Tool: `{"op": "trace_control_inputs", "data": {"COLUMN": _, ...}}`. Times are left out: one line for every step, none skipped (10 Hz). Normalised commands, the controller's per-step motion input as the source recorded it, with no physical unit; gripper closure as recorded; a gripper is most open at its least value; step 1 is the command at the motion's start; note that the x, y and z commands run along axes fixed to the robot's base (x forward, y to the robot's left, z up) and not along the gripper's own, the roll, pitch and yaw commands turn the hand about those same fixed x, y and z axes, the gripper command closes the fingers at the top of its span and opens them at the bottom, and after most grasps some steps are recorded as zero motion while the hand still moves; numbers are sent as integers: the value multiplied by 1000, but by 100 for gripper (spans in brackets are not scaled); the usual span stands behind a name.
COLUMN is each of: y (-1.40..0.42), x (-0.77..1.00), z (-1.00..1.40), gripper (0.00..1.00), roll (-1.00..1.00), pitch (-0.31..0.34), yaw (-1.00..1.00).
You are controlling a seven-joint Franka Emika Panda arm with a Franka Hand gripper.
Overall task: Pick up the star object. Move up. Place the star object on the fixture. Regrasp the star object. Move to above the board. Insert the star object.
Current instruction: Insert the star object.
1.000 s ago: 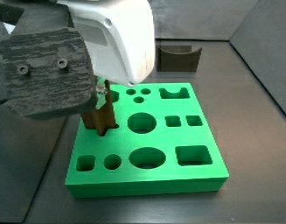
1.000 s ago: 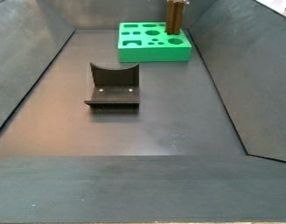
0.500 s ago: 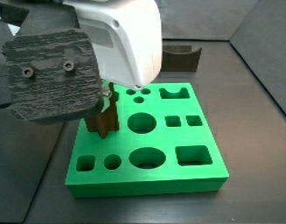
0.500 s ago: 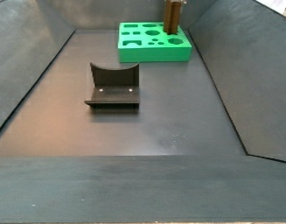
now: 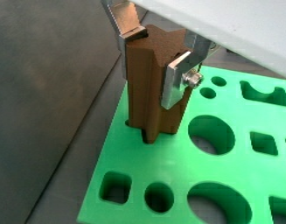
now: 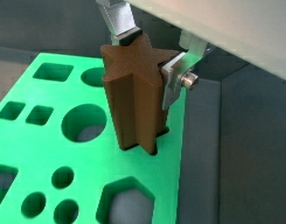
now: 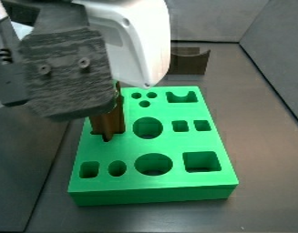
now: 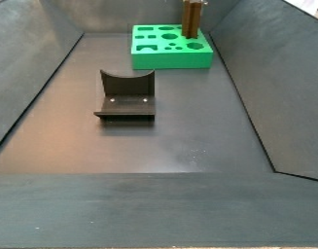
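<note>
In a side view the fixture (image 8: 124,95) sits left, well apart from the board (image 8: 170,53). The end effector (image 5: 156,61) is clamped on the upright star (image 5: 149,87), whose lower end is over a board hole.

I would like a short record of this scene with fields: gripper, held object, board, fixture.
gripper: over the board's edge, fingers shut on the star
held object: brown wooden star block, upright, lower end over a hole of the board
board: bright green slab with shaped holes, on the floor
fixture: dark notched block, apart from the board, nothing on it
</note>
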Motion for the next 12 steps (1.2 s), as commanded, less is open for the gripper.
{"op": "trace_control_inputs", "data": {"y": 0, "x": 0, "z": -6, "gripper": 100, "roll": 11, "pitch": 0, "yaw": 0}}
{"op": "trace_control_inputs", "data": {"y": -54, "x": -151, "z": -83, "gripper": 100, "roll": 79, "pitch": -56, "yaw": 0}}
{"op": "trace_control_inputs", "data": {"y": -160, "x": -169, "z": -97, "gripper": 100, "roll": 11, "pitch": -90, "yaw": -54}}
{"op": "trace_control_inputs", "data": {"y": -186, "x": -106, "z": -126, "gripper": 100, "roll": 6, "pitch": -111, "yaw": -46}}
{"op": "trace_control_inputs", "data": {"y": -23, "x": 0, "z": 0, "gripper": 100, "roll": 0, "pitch": -31, "yaw": 0}}
{"op": "trace_control_inputs", "data": {"y": -63, "x": 0, "z": -111, "gripper": 100, "roll": 0, "pitch": -39, "yaw": 0}}
{"op": "trace_control_inputs", "data": {"y": -140, "x": 74, "z": -226, "gripper": 100, "roll": 9, "pitch": -11, "yaw": 0}}
{"op": "trace_control_inputs", "data": {"y": -100, "x": 160, "z": -291, "gripper": 100, "roll": 37, "pitch": 0, "yaw": -6}}
{"op": "trace_control_inputs", "data": {"y": -57, "x": 120, "z": -140, "gripper": 100, "roll": 0, "pitch": 0, "yaw": -37}}
{"op": "trace_control_inputs", "data": {"y": 0, "x": 0, "z": -29, "gripper": 100, "roll": 0, "pitch": 0, "yaw": 0}}
{"op": "trace_control_inputs", "data": {"y": -214, "x": 0, "z": -220, "gripper": 100, "roll": 60, "pitch": -19, "yaw": 0}}
{"op": "trace_control_inputs", "data": {"y": -203, "x": 0, "z": -246, "gripper": 100, "roll": 67, "pitch": -27, "yaw": 0}}
